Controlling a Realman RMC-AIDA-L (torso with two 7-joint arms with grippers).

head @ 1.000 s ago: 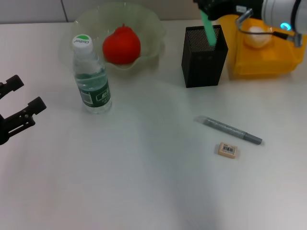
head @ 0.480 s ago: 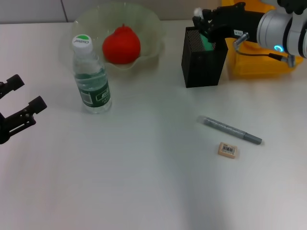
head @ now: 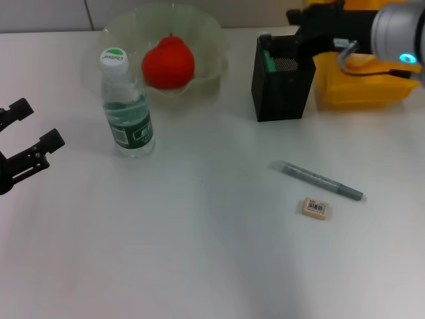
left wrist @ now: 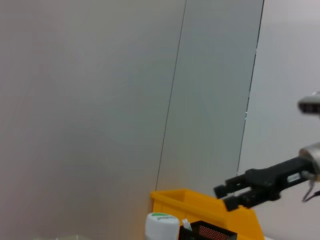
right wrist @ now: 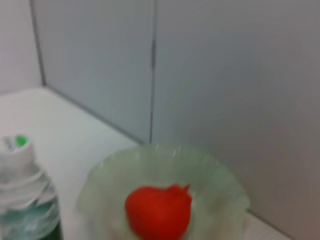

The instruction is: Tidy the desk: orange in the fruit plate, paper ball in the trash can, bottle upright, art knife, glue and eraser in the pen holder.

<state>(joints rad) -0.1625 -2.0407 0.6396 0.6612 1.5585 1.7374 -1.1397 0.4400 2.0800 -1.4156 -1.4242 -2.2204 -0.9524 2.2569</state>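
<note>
The orange [head: 168, 63] lies in the pale-green fruit plate [head: 119, 28] at the back; both also show in the right wrist view, the orange [right wrist: 159, 210] in the plate [right wrist: 215, 172]. The bottle [head: 126, 106] stands upright in front of the plate. A green glue stick [head: 267, 61] rests inside the black mesh pen holder [head: 282, 86]. My right gripper [head: 300, 26] is open and empty just above the holder's far right rim. The grey art knife [head: 316, 180] and the eraser [head: 314, 208] lie on the desk at the front right. My left gripper [head: 40, 124] is open at the left edge. The paper ball is hidden.
The yellow trash can [head: 362, 90] stands right of the pen holder, with my right arm across its top. The left wrist view shows the bottle's cap [left wrist: 161, 222], the trash can [left wrist: 200, 206] and my right gripper [left wrist: 222, 196] farther off.
My right gripper lowered the green glue stick into the pen holder, let go of it and drew back to the right. The left arm has not moved.
</note>
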